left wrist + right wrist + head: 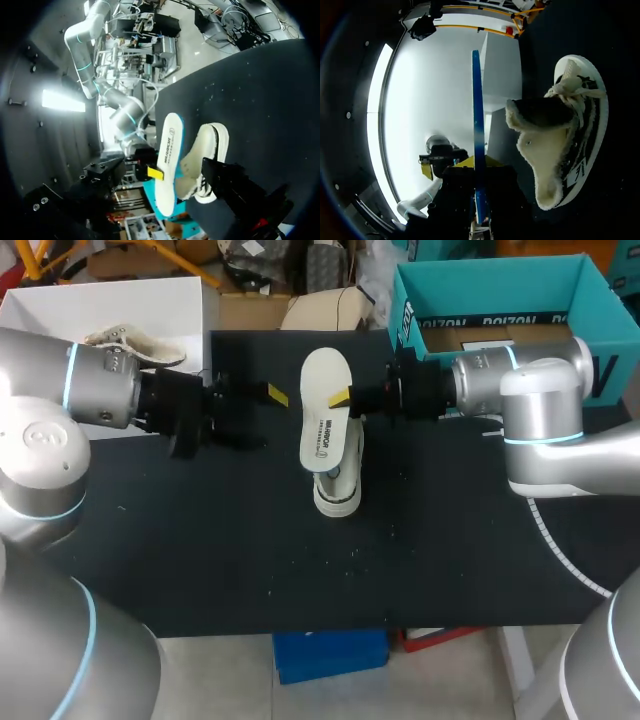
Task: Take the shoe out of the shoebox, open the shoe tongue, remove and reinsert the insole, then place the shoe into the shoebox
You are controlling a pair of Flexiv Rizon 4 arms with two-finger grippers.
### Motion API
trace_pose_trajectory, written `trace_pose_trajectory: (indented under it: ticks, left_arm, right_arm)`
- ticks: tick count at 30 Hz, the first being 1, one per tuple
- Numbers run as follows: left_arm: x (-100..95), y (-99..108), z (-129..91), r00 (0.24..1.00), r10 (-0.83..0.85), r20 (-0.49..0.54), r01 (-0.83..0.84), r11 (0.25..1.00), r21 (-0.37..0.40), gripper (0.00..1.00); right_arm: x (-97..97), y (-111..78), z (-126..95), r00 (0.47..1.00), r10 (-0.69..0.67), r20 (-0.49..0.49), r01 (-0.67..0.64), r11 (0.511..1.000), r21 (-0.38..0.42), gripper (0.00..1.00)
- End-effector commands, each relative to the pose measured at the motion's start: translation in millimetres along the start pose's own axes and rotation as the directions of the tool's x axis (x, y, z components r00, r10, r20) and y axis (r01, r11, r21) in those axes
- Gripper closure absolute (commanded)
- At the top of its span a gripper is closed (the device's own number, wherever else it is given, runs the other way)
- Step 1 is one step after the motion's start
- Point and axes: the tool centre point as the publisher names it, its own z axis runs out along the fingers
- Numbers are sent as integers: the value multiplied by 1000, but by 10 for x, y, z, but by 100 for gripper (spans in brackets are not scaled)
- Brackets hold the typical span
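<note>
Black worktop (pixel 200 560), mid-frame: white fleece-lined sneaker (pixel 338 490) resting there. Right hand (pixel 343 398) pinches white blue-backed insole (pixel 324 410) over sneaker, long axes seemingly aligned, up-down frame. Left hand (pixel 268 412) spread open, empty, just left of insole. Right hand better placed for reinsertion.

Shoe (pixel 338 475) at table (pixel 200 540) centre, insole (pixel 324 405) over it in right claw (pixel 342 398), shoebox (pixel 480 302) behind, left.
</note>
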Motion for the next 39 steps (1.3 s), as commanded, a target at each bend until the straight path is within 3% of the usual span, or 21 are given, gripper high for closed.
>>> trace_pose_trajectory:
  ticks: [1,9,11,14,16,19,23,25,30,39]
  left_arm:
    - [158,54,77,984,5,181,-3,1000,-11,0]
    - [182,195,189,964,28,266,-20,999,-30,0]
    - [174,227,226,959,37,281,-30,999,-28,13]
    - [181,279,295,957,38,289,-32,999,-26,17]
    - [190,307,348,955,39,294,-34,999,-22,32]
    - [200,343,438,954,42,296,-37,999,-21,28]
    - [200,383,566,945,50,324,-45,999,-21,35]
    - [193,389,627,944,57,326,-52,998,-25,46]
    - [213,412,734,941,55,335,-51,998,-23,53]
    - [196,426,813,932,64,357,-64,998,-12,55]
  right_arm:
    - [-3,8,11,1000,1,1,-1,1000,0,100]
    - [-3,8,11,1000,1,1,-1,1000,0,100]
    - [-3,8,11,1000,1,1,-1,1000,0,100]
    - [-3,8,11,1000,1,1,-1,1000,0,100]
    - [-3,8,11,1000,1,1,-1,1000,0,100]
    - [-3,8,11,1000,1,1,-1,1000,0,100]
    - [-3,8,11,1000,1,1,-1,1000,0,100]
    - [-3,8,11,1000,1,1,-1,1000,0,100]
    - [-3,8,11,1000,1,1,-1,1000,0,100]
    - [-3,8,11,1000,1,1,-1,1000,0,100]
